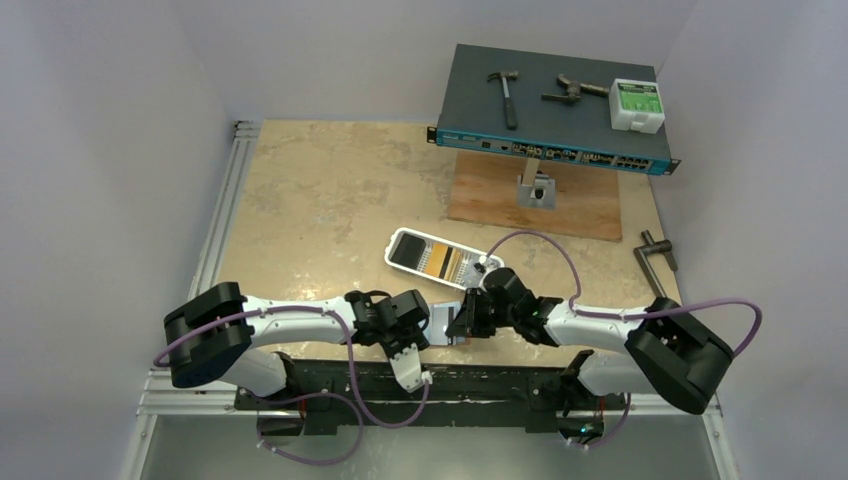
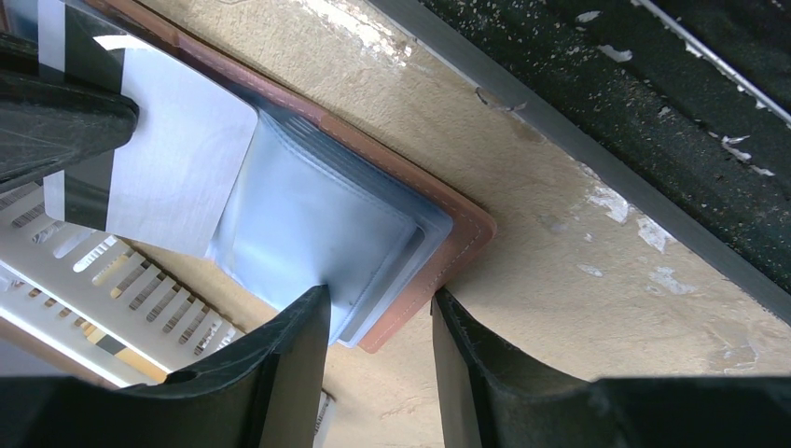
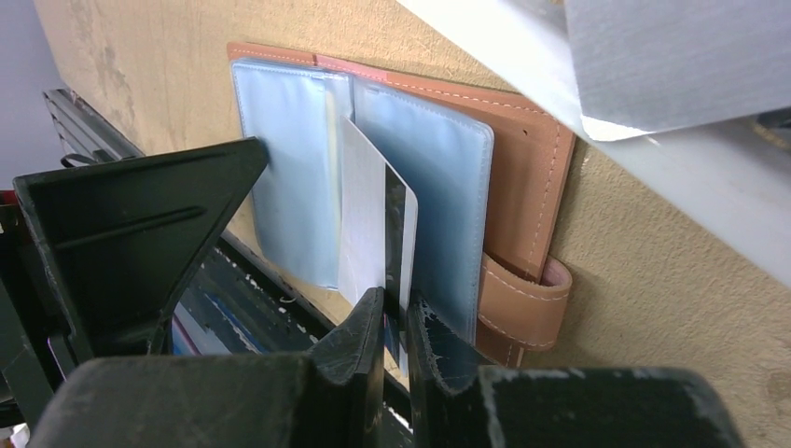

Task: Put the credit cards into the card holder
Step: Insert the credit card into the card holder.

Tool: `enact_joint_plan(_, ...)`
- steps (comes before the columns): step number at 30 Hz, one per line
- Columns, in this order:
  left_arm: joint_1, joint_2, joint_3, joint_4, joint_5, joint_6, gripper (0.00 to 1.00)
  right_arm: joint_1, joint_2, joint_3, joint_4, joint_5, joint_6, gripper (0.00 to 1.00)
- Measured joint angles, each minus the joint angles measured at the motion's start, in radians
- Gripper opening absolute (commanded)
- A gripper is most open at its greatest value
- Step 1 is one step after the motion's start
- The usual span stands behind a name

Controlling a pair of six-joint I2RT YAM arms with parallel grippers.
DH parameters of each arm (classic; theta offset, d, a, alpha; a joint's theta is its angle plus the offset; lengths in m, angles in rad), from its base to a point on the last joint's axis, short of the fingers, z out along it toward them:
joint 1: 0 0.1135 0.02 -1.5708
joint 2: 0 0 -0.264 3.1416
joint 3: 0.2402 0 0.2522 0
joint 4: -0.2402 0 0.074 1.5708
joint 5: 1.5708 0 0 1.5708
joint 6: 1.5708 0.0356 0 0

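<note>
The card holder [image 1: 446, 312] lies open on the table between both grippers, reddish-brown leather [image 3: 527, 159] with clear plastic sleeves [image 2: 317, 233]; its tab [image 3: 524, 308] curls at the right. My right gripper [image 3: 395, 303] is shut on a pale credit card [image 3: 368, 215] with a black stripe, standing on edge between two sleeves. The left wrist view shows that card [image 2: 177, 159] against a sleeve mouth. My left gripper [image 2: 378, 294] straddles a corner of the holder, jaws apart, one fingertip [image 2: 312, 303] resting on a sleeve. More credit cards [image 1: 436, 260] lie in the white tray [image 1: 392, 250].
A dark switch box [image 1: 555, 110] at the back carries a hammer [image 1: 505, 92], another tool [image 1: 575, 90] and a white-green box [image 1: 637, 105]. A wooden board [image 1: 560, 205] lies before it, a metal handle [image 1: 655, 250] at the right. The black rail [image 1: 430, 385] runs along the near edge.
</note>
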Motion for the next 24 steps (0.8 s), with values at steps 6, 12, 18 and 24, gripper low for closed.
enact_joint_plan(6,-0.001,0.000,0.000,0.000,-0.002,0.000,0.41,-0.011,0.024,-0.003,0.028,-0.018,0.003,0.03)
enact_joint_plan(12,-0.002,-0.003,-0.005,0.004,-0.004,0.000,0.40,-0.022,0.037,-0.003,0.047,-0.024,0.004,0.02)
enact_joint_plan(18,-0.008,-0.003,-0.005,0.003,-0.013,-0.006,0.38,-0.032,0.066,-0.002,0.085,-0.043,0.006,0.02)
enact_joint_plan(24,-0.011,-0.008,-0.006,0.002,-0.018,-0.012,0.38,-0.032,0.100,0.000,0.143,-0.051,0.008,0.01)
